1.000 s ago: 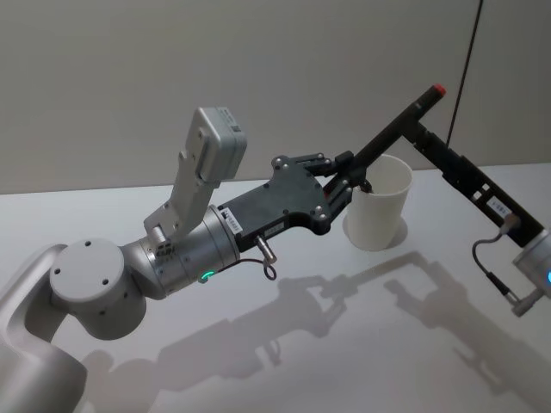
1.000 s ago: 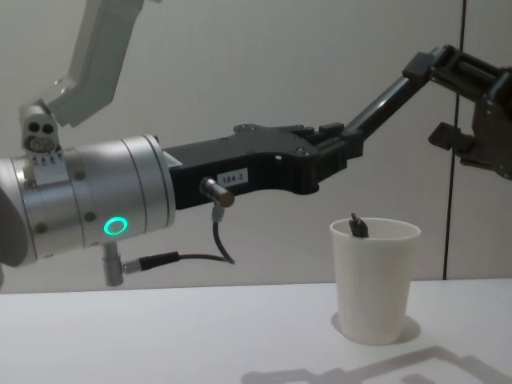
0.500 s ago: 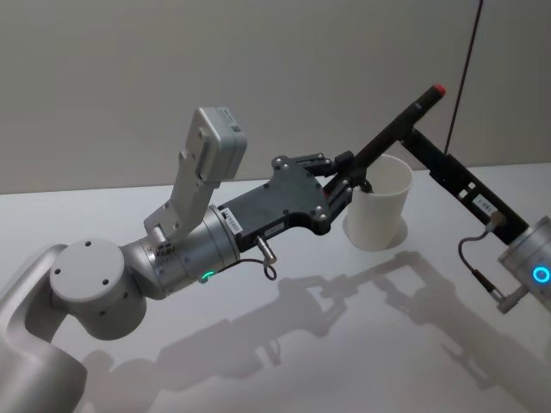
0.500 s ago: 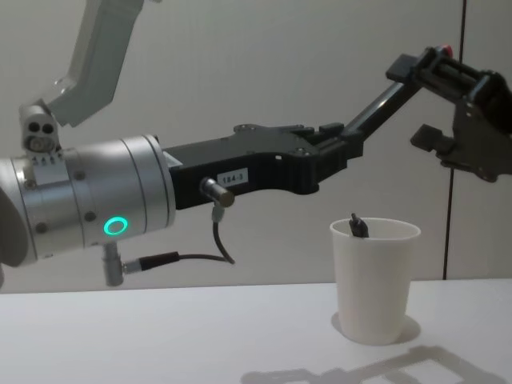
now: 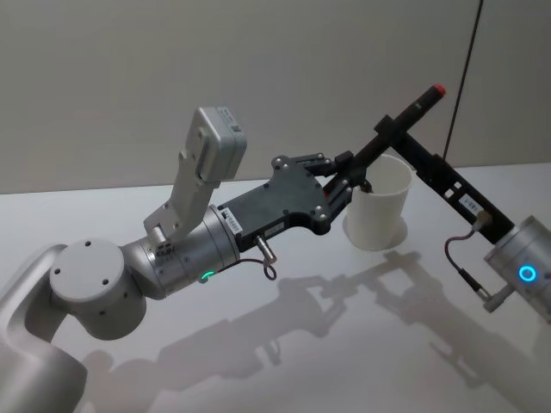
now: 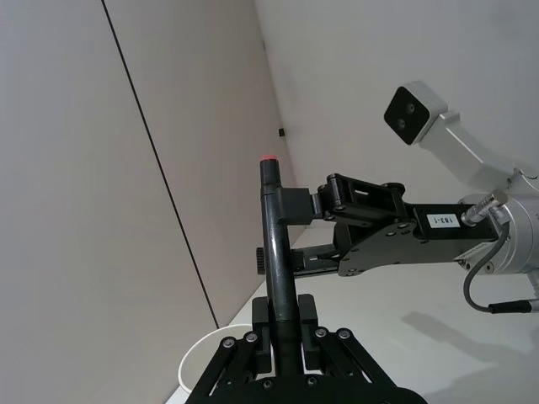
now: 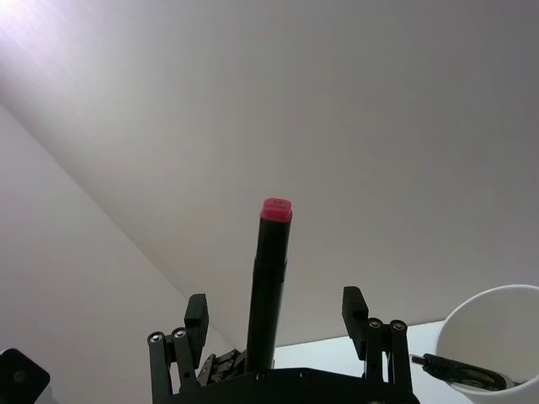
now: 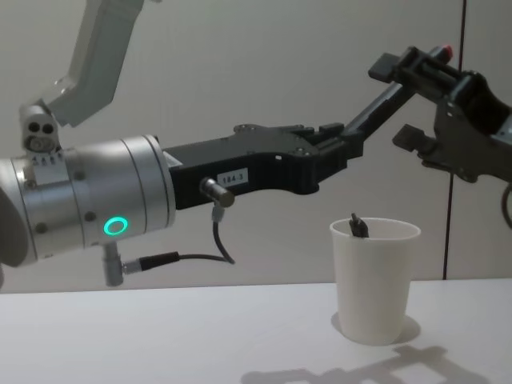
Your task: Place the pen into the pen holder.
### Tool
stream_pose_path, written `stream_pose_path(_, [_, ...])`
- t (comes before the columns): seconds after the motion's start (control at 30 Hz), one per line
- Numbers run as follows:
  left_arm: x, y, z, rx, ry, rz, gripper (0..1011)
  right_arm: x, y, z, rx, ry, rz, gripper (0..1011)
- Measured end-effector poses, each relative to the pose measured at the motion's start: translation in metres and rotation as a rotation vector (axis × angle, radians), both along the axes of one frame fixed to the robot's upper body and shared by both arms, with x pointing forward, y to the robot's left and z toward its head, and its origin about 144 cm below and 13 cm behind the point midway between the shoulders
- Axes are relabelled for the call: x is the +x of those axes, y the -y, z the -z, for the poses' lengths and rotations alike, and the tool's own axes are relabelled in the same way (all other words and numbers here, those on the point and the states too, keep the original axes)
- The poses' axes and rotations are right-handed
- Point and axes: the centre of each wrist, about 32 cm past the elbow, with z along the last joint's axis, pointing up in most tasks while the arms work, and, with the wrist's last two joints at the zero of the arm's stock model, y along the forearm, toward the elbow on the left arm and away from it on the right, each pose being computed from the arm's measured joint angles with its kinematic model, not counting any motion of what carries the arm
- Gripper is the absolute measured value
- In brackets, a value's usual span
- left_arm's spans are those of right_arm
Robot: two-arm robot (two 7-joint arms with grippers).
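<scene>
The left end effector point(image 5: 346, 178) is reaching out level over the surface point(image 5: 258, 361), clamping the pen point(image 5: 419, 103) by its lower end. The pen holder point(image 5: 379, 211) is standing just below its fingertips. The right end effector point(image 8: 396, 100) is straddling the slanting upper shaft with fingers spread, probably preparing a handover.
</scene>
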Motion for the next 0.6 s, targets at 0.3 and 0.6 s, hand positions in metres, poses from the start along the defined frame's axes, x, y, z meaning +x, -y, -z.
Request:
stream_pose_path(0.3, [0.0, 0.0, 0.0, 0.0, 0.0, 0.0, 193, 0.0015, -0.0061, 0.0001, 0.012, 0.007, -0.018, 1001])
stream_pose_path(0.6, [0.0, 0.0, 0.0, 0.0, 0.0, 0.0, 193, 0.0022, -0.0094, -0.0001, 0.018, 0.011, -0.029, 1001])
